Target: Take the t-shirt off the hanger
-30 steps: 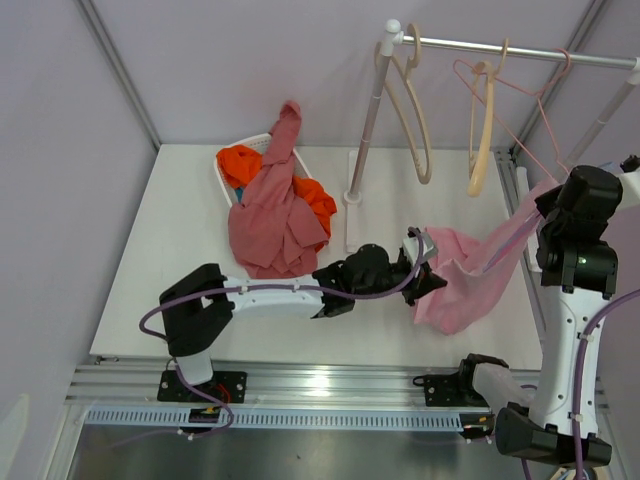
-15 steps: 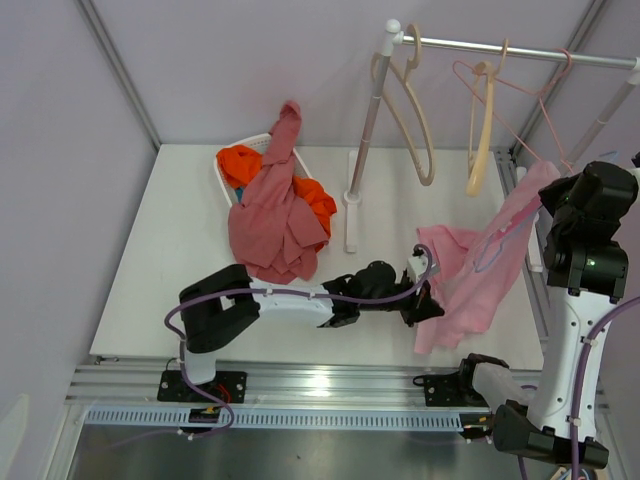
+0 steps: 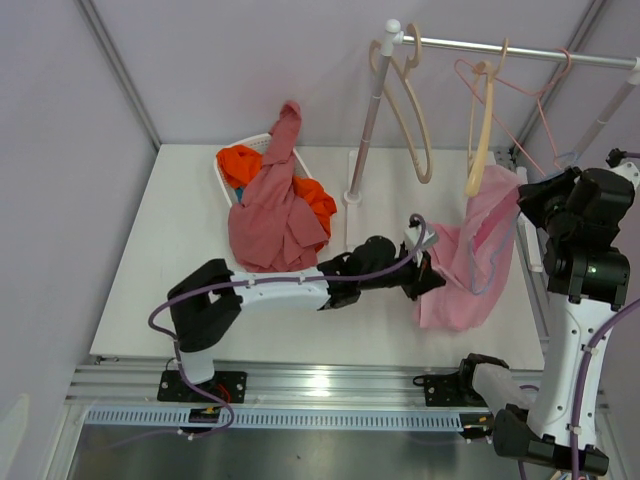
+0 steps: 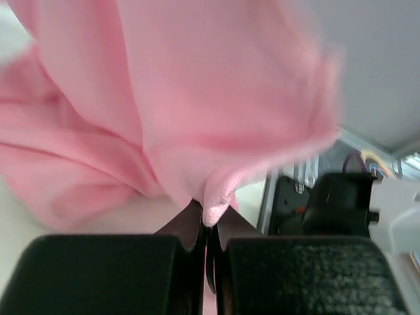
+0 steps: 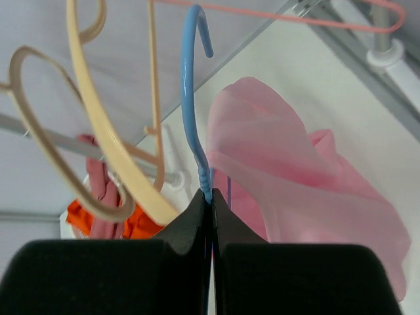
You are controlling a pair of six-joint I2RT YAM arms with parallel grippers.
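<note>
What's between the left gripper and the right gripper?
The pink t-shirt: the left gripper pinches its fabric, and the right gripper is shut on the blue hanger. The top view shows the cloth spanning the gap.

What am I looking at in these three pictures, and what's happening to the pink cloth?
Two robot arms are mounted on a metal frame along the front of a white table. The wide picture looks down from above; the other two come from cameras on each wrist. The left claw is shut on a fold of the pink t-shirt. The right claw is shut on the blue hanger that carries it. A basket of red and orange clothes sits at the back, beside a rail with empty hangers.
</note>
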